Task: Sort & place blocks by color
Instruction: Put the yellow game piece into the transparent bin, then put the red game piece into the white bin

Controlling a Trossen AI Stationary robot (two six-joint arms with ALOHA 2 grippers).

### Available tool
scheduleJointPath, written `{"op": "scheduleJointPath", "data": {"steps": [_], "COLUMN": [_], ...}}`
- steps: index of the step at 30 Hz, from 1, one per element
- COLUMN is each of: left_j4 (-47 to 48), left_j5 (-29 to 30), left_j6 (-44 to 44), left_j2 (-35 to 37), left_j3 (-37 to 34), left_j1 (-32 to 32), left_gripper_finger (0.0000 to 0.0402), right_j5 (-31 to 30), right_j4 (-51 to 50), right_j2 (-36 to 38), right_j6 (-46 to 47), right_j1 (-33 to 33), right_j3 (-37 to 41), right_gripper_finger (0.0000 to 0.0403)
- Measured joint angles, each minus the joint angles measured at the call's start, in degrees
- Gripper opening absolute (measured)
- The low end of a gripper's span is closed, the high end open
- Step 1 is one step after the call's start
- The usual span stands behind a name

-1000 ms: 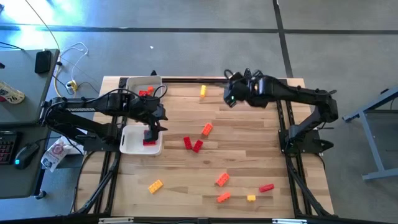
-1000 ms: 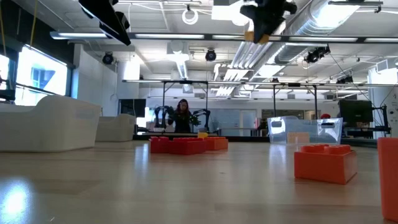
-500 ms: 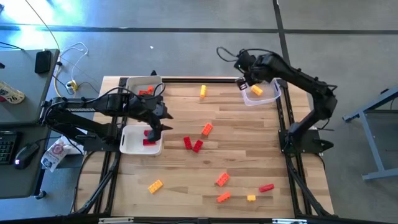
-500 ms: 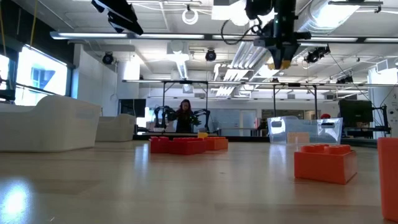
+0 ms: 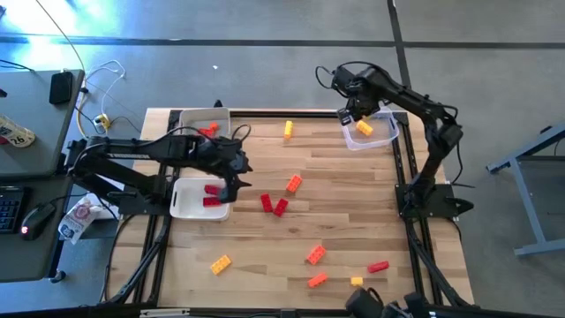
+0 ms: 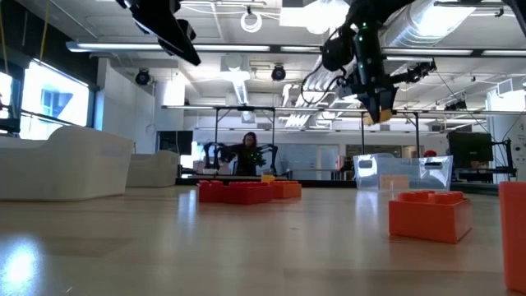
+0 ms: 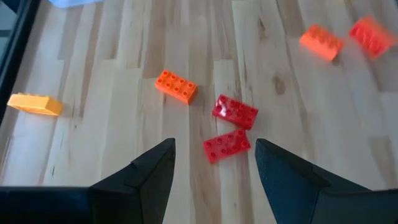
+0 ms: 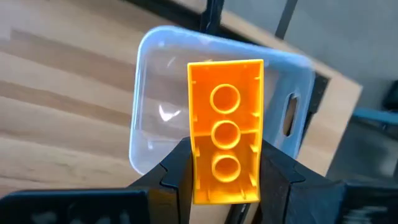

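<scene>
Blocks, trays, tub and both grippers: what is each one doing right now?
left gripper: open, empty, beside the near white tray.
right gripper: shut on a yellow block, above the clear tub.
clear tub: holds one yellow block.
near white tray: holds red blocks.
far white tray: holds orange-red blocks.
two red blocks: loose, close together on the table.

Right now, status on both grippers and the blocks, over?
Right gripper shut on yellow block, above clear tub. Left gripper open, empty, beside near white tray. Nothing in the way.
</scene>
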State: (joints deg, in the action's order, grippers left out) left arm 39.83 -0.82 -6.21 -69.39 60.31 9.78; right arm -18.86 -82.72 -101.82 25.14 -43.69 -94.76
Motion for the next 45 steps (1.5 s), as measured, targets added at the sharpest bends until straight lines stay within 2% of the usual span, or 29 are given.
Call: {"op": "scheduleJointPath", "data": {"steps": [6,16,21,27,34,40,45], "left_j4": [-0.11,-1.06,-1.31,-2.30,-3.86,-3.87,-3.76], "left_j5": [0.00,-0.01,0.00,0.00,0.00,0.00,0.00], "left_j6": [-4.52,-0.46,4.55,15.87,24.80,20.53,10.24], "left_j2": [-3.97,-8.45,-9.62,-11.47,-14.19,-16.14,-16.20], "left_j3": [0.00,0.00,0.00,0.00,0.00,0.00,0.00], "left_j1": [0.00,0.00,0.00,0.00,0.00,0.00,0.00], "left_gripper_finger": [0.0209,0.0209,0.0209,0.0209,0.0209,0.0209,0.0209], "right_j5": [3.14,6.46,7.23,8.53,5.46,4.40,4.38], "right_j4": [-0.81,-1.45,-1.51,-1.52,-0.93,-1.10,-3.21], "right_j2": [-3.94,-9.66,-11.74,-13.79,-14.82,-14.84,-14.78], "right_j6": [-0.78,-1.19,-1.19,-1.19,-2.09,-4.61,-5.70], "right_j1": [-2.17,-3.85,-3.97,-3.97,-3.74,-3.46,-3.26], "right_j3": [0.00,0.00,0.00,0.00,0.00,0.00,0.00], "right_gripper_finger": [0.0106,0.0106,0.0106,0.0106,0.0195,0.0216,0.0218]}}
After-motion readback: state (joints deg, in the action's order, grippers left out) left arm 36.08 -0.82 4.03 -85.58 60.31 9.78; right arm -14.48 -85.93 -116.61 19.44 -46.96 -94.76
